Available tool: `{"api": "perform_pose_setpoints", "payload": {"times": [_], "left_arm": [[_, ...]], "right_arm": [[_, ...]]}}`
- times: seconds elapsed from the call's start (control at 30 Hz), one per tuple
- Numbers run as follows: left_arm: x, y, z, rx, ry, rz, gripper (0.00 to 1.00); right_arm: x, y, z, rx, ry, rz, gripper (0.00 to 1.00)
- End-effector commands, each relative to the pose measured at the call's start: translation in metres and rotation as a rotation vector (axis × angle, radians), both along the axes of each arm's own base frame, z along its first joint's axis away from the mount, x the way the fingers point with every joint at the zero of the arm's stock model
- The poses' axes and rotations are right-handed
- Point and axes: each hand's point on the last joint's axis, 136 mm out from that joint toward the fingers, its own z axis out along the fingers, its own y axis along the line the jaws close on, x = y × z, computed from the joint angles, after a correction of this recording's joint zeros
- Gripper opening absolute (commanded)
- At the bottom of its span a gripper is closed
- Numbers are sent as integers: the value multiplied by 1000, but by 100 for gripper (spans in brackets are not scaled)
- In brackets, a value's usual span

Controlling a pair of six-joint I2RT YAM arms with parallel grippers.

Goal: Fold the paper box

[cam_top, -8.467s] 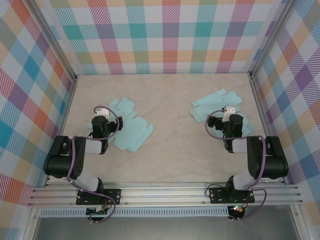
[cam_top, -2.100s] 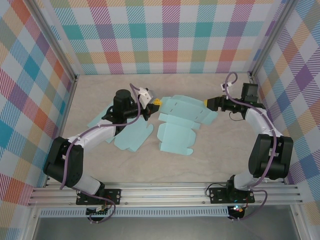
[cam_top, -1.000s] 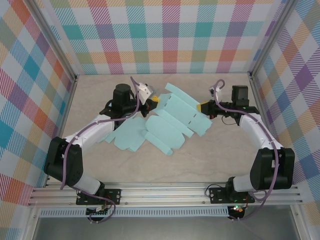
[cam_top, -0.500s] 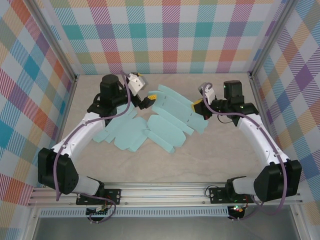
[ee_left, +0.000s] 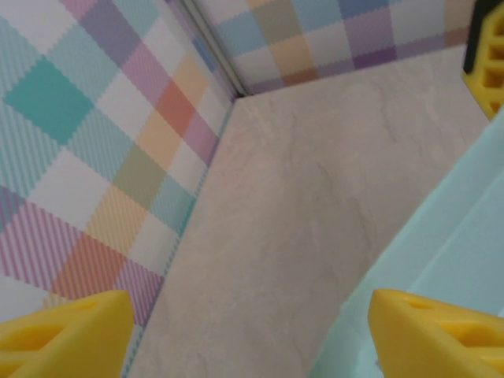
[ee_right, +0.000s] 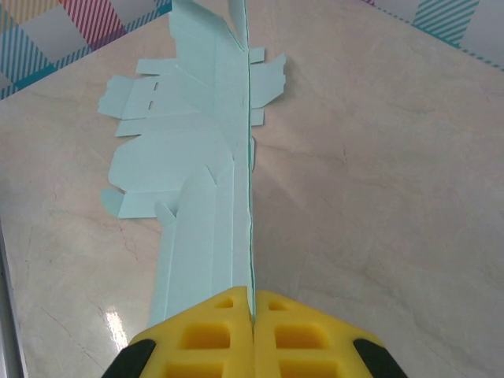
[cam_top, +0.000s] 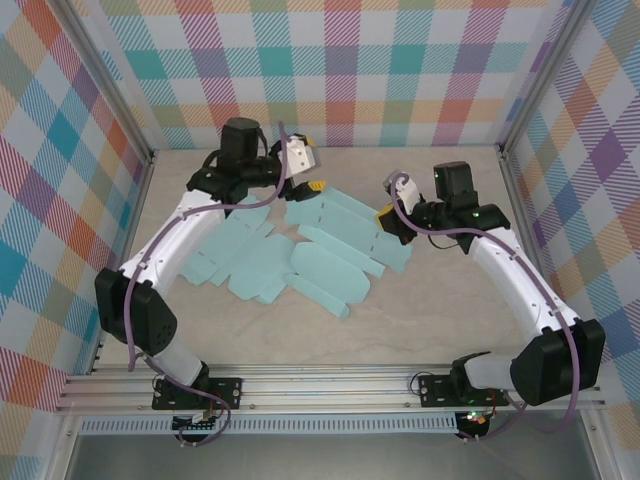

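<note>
Beige, seemingly marbled tabletop (cam_top: pixel 430 320), plaid walls (cam_top: pixel 340 70)

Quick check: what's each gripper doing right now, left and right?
Left gripper: open, holding nothing.
Right gripper: closed on the edge of the flat paper box.

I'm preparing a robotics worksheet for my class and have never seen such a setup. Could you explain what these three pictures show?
Two robot arms stand at a table's near edge, inside checked walls. The wide picture looks down from above; the other two come from a camera on each wrist. Flat pale-blue paper box blanks lie on the table. The right gripper is shut on the edge of one blank; a second blank lies left of it. The left gripper is open, holding nothing.
</note>
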Motion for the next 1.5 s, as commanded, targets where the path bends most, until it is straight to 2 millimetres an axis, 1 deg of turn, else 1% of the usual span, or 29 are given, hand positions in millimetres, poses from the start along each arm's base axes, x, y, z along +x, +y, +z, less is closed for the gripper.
{"api": "perform_pose_setpoints", "payload": {"times": [0.0,0.07,0.2,0.27,0.33,0.53,0.6,0.67,0.73,0.8,0.83,1.0,1.03,1.07,1.1,1.13,1.23,1.3,1.33,1.37,1.47], "left_arm": [[-11,-7,-22,114,13,-66,77],[-12,-11,-25,138,12,-79,74],[-7,-16,-30,155,19,-85,59],[-4,-16,-33,171,25,-86,58],[-3,-18,-37,191,35,-92,52],[-10,-20,-54,268,70,-126,47],[-12,-21,-61,298,74,-133,43],[-11,-22,-65,319,69,-130,42],[-10,-23,-69,333,70,-129,33],[-7,-25,-69,329,66,-120,20],[-5,-25,-69,327,63,-115,16],[-1,-29,-73,325,46,-92,13],[1,-30,-76,331,37,-83,11],[2,-30,-80,336,27,-69,8],[5,-31,-82,335,10,-50,3],[8,-31,-83,331,-3,-27,0],[12,-34,-88,309,-33,31,0],[14,-37,-91,284,-52,67,0],[12,-37,-95,288,-50,81,0],[15,-41,-93,272,-80,99,0],[13,-44,-107,296,-60,145,0]], "right_arm": [[1,5,13,-5,-42,29,0],[1,6,12,-8,-40,33,0],[1,8,12,-12,-41,40,0],[1,8,11,-16,-42,39,0],[2,8,10,-20,-41,38,0],[3,8,9,-26,-47,37,0],[4,8,9,-25,-53,37,0],[4,8,9,-26,-56,39,0],[5,8,9,-29,-58,37,0],[7,7,8,-37,-59,29,0],[8,6,7,-41,-60,25,0],[19,-2,-2,-76,-61,-50,1],[22,-5,-4,-84,-59,-72,4],[25,-7,-5,-89,-57,-97,8],[27,-10,-5,-94,-54,-125,12],[28,-13,-5,-97,-53,-151,18],[34,-25,-5,-92,-55,-257,37],[37,-35,-2,-78,-46,-349,43],[39,-39,0,-70,-42,-396,48],[41,-46,3,-60,-28,-454,53],[46,-68,6,-38,49,-640,56]]}}
